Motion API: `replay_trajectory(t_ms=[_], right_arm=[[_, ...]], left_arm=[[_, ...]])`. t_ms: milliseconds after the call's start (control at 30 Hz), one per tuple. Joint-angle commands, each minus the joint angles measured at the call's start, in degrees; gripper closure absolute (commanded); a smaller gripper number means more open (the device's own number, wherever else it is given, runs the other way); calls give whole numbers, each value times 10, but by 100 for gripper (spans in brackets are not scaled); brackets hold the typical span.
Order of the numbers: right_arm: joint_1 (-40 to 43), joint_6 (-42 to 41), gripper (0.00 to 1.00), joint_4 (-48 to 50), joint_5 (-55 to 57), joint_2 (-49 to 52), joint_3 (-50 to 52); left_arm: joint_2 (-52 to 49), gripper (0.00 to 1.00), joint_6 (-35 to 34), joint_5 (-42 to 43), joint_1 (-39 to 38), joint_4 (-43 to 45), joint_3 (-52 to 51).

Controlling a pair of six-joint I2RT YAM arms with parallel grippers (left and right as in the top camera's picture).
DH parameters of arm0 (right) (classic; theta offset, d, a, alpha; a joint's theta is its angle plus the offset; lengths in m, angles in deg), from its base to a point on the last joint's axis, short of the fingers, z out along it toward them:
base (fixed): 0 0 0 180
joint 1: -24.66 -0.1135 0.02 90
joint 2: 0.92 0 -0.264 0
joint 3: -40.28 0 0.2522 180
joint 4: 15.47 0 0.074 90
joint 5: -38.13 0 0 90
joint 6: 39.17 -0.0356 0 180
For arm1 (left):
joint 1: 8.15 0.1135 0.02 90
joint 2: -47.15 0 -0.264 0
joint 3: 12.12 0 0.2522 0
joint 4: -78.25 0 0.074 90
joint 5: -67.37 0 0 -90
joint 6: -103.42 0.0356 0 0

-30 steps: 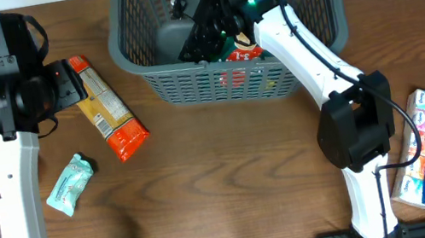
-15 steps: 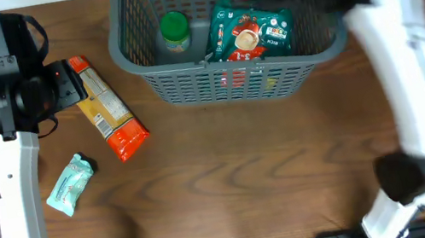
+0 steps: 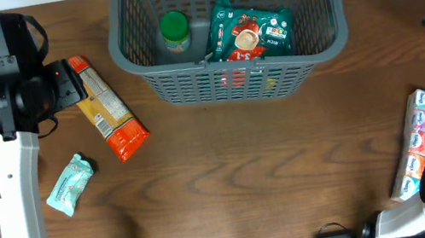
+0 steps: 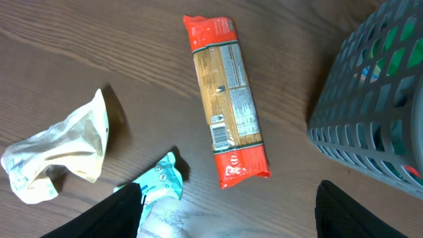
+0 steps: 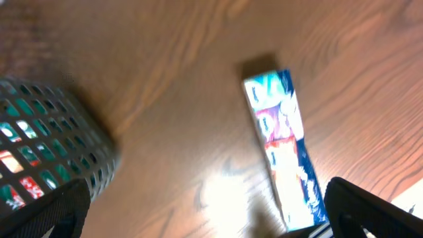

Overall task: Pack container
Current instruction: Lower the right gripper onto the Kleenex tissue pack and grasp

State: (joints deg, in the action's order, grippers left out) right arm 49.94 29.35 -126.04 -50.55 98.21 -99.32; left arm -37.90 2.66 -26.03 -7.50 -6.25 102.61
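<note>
**Entry: hazards, then the container**

- My left gripper [image 4: 228, 213]: jaws are standing partly apart and holding nothing. It is hanging over the pasta packet [image 4: 226, 99], with the small teal packet [image 4: 158, 182] and a crumpled pale bag [image 4: 56, 155] nearby.
- My right gripper [image 5: 205, 213]: jaws are gaping fully and gripping nothing. It is hanging over the tissue pack [image 5: 284, 152]. This wrist view is blurring, so I am judging its aim loosely.

**Hazards, as I am judging them**
- The pasta packet is long. Pinched at one end, it is likely to sag and catch on the container's rim.
- The tissue pack is lying just beside my right arm's base. A skewed closing risks shoving it instead of lifting it.
- The green-lidded jar [image 3: 175, 32] is standing upright inside. A packet dropped from high up is liable to topple it.
- The green-and-red pouch [image 3: 250, 33] is taking up much of the floor, so later items are going to crowd.

**The container** [image 3: 181, 85]
- It is sitting at the far middle of the table [image 3: 248, 174], well apart from the tissue pack and near the pasta packet.
- It is showing as dark grey plastic, rectangular with rounded corners, with lattice walls and a thick rim, and it is dwarfing the packets.
</note>
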Motion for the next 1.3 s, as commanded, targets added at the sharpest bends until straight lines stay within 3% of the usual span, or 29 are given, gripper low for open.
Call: replay_trajectory(t_ms=[0, 167, 433, 767, 1267], right_arm=[[19, 18, 1, -5, -61, -50, 76], [22, 32, 1, 5, -12, -125, 258], [64, 185, 1, 148, 4, -148, 492], [153, 173, 1, 306, 4, -148, 627], [156, 116, 1, 538, 25, -146, 803]], left_arm=[[8, 31, -9, -3, 2, -3, 5], [8, 30, -9, -3, 2, -3, 5], [8, 30, -9, -3, 2, -3, 5], [8, 31, -10, -3, 2, 2, 5], [8, 30, -10, -3, 2, 3, 5]])
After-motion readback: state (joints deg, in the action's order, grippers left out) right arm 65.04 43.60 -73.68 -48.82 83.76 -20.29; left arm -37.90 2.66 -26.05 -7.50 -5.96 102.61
